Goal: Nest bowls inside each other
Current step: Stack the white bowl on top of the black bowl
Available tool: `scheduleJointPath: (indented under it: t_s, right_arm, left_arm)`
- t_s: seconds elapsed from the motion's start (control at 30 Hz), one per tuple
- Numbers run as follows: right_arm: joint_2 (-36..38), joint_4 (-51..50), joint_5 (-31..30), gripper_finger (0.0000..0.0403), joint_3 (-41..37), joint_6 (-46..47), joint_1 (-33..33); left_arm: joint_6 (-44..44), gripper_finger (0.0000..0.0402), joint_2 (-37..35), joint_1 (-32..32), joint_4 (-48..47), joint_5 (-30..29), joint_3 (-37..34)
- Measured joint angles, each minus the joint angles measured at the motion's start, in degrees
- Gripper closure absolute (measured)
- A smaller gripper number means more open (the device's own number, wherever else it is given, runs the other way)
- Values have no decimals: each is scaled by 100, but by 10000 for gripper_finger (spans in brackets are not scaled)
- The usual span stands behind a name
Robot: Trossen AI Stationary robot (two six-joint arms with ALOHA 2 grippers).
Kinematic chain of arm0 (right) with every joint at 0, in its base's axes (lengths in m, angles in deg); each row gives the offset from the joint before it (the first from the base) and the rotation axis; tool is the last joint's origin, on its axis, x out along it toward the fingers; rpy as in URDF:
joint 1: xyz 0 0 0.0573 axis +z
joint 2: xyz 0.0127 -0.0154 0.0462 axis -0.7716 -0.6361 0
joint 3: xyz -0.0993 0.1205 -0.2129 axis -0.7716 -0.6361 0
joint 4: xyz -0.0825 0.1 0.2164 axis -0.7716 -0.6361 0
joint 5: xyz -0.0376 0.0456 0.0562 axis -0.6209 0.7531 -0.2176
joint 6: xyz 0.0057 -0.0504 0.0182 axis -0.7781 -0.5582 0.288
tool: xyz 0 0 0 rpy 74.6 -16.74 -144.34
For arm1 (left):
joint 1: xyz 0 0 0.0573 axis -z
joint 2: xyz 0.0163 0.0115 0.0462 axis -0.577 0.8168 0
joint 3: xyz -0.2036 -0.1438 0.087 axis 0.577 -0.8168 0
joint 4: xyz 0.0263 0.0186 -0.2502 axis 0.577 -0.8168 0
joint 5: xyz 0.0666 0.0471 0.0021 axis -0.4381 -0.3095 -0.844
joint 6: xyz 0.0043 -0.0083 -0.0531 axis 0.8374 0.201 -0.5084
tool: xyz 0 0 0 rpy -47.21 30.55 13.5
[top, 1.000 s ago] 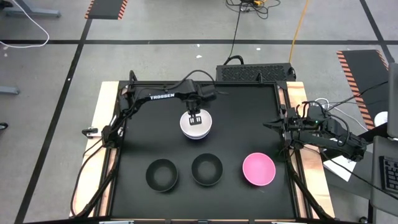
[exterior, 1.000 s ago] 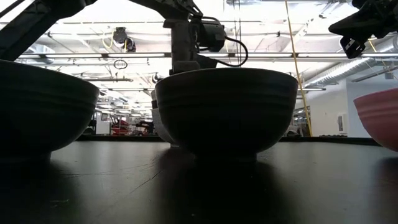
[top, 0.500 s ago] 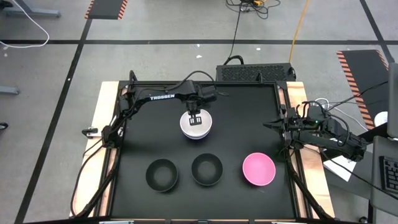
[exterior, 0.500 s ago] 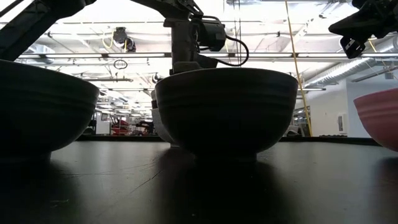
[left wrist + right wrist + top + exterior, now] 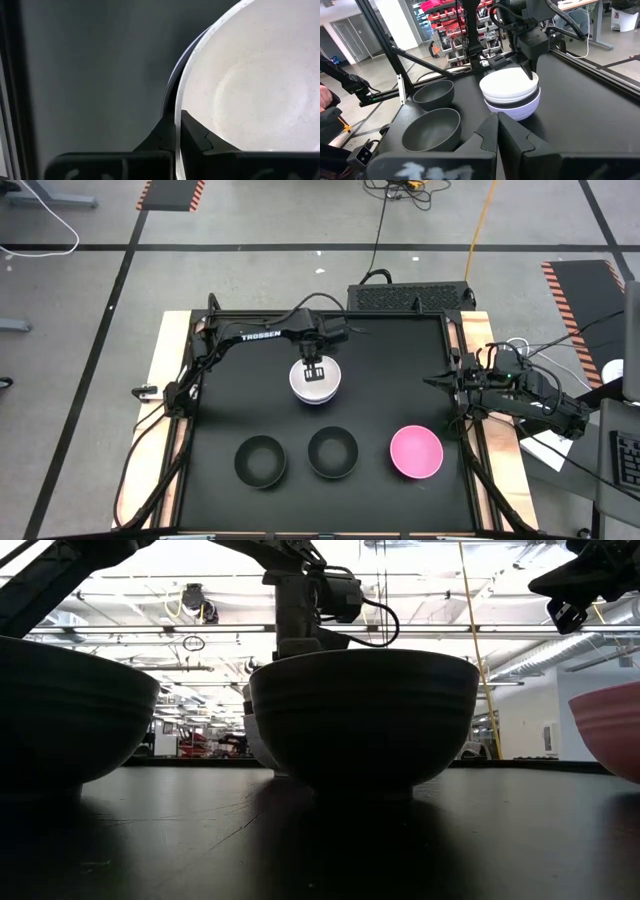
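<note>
Stack at desk (image 5: 400, 370) rear-centre: white bowl (image 5: 317, 378) on top, a black bowl's rim (image 5: 506, 104) showing under it, lavender bowl (image 5: 520, 111) at the bottom. So 3 nested.

Left gripper (image 5: 315, 369) is over the stack, jaws pinched shut on the white bowl's rim; the left wrist view shows one finger (image 5: 192, 135) inside the wall, the other outside.

Right gripper (image 5: 436, 382) parked at the desk's right edge, jaws fully closed, holding nothing.

Loose, in a row along the front: black bowl (image 5: 260, 459), black bowl (image 5: 333, 452), pink bowl (image 5: 416, 452), well apart from each other.

Handling, my read: thin rigid plastic, light, smooth walls, likely slippery. A rim pinch is the only good hold. Light bowls may tip or skid on release, and nested ones may lift together.
</note>
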Motion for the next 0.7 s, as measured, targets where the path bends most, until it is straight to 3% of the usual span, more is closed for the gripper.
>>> scheduleJointPath:
  t_s: [0.47, 0.7]
  right_arm:
    - [0, -2, 0, 403, 0, 0, 0]
    - [0, -2, 0, 403, 0, -1, 0]
  left_arm:
    - [140, 373, 0, 6, 122, 0, -2]
    - [188, 298, 11, 14, 254, 38, -7]
